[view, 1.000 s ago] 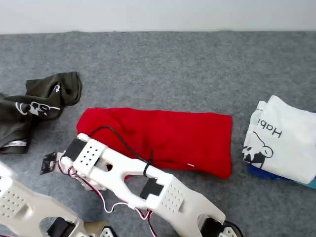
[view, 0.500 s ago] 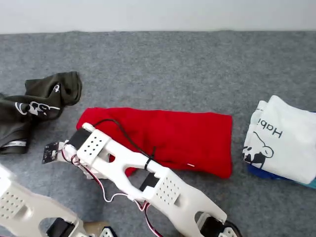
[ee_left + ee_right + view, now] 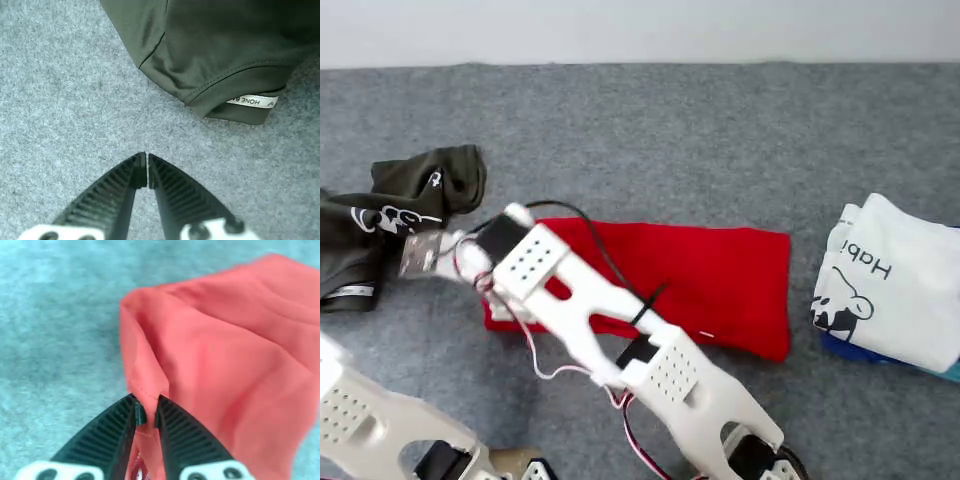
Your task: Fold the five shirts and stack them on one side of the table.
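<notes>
Grey felt-covered bench (image 3: 670, 140): red cotton shirt (image 3: 720, 280) lies mid-bench, folded into a band, long axis side to side, mostly smooth. My right hand (image 3: 146, 411) pinches its end nearest the crumpled dark olive shirt (image 3: 390, 215). My left hand (image 3: 148, 167) is closed, empty.

Right arm swung up-table onto the end of the red shirt.

Within the second, the right arm (image 3: 580, 310) left the bare carpet on the near side of the red shirt (image 3: 720, 280) and travelled away from its base. Its wrist is now over the shirt end nearest the dark green shirt (image 3: 390, 215), and closer to that shirt than before. The arm now crosses red cloth. The right gripper (image 3: 146, 415) pinches a raised fold of the shirt's edge.
</notes>
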Action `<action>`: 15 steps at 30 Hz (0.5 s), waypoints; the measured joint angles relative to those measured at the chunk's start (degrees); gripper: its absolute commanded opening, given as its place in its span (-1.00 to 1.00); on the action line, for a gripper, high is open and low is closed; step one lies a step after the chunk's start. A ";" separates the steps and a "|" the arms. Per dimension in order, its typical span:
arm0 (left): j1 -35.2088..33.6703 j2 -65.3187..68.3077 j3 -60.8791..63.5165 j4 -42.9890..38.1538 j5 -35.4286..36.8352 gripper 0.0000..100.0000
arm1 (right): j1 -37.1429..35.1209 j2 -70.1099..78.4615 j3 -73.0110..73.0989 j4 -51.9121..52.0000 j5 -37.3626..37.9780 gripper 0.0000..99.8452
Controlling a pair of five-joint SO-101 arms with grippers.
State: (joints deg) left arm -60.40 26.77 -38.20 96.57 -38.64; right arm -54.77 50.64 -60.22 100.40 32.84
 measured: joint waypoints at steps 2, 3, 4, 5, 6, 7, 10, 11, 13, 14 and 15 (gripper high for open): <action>0.00 0.00 0.00 0.00 0.00 -0.97 | 1.58 0.00 -1.32 0.00 1.23 -0.98; 0.00 0.00 0.00 0.00 0.00 -0.97 | 2.29 0.00 -1.85 -0.18 1.85 -0.97; 0.00 0.00 0.00 0.00 0.00 -0.97 | 2.99 0.00 -2.37 -0.44 2.29 -0.97; 0.00 0.00 0.00 0.00 0.00 -0.97 | 3.87 0.09 -2.81 -0.79 2.55 -0.97; 0.00 0.00 0.00 0.00 0.00 -0.97 | 4.66 0.53 -3.43 -1.85 2.55 -0.95; 0.00 0.00 0.00 0.00 0.00 -0.97 | 5.45 1.41 -3.96 -2.81 2.55 -0.90; 0.00 0.00 0.00 0.00 0.00 -0.97 | 7.38 4.22 -5.10 -5.19 2.55 -0.69; 0.00 0.00 0.00 0.00 0.00 -0.97 | 7.91 4.92 -5.54 -5.71 2.55 -0.63; 0.00 0.00 0.00 0.00 0.00 -0.97 | 8.88 6.33 -6.95 -6.77 2.37 -0.58; 0.00 0.00 0.00 0.00 0.00 -0.97 | 9.32 6.95 -7.65 -7.38 1.58 -0.58; 0.00 0.00 0.00 0.00 0.00 -0.97 | 9.93 7.47 -8.35 -7.91 0.62 -0.58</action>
State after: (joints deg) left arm -60.40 26.77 -38.20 96.57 -38.64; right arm -44.84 58.11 -68.57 92.48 33.45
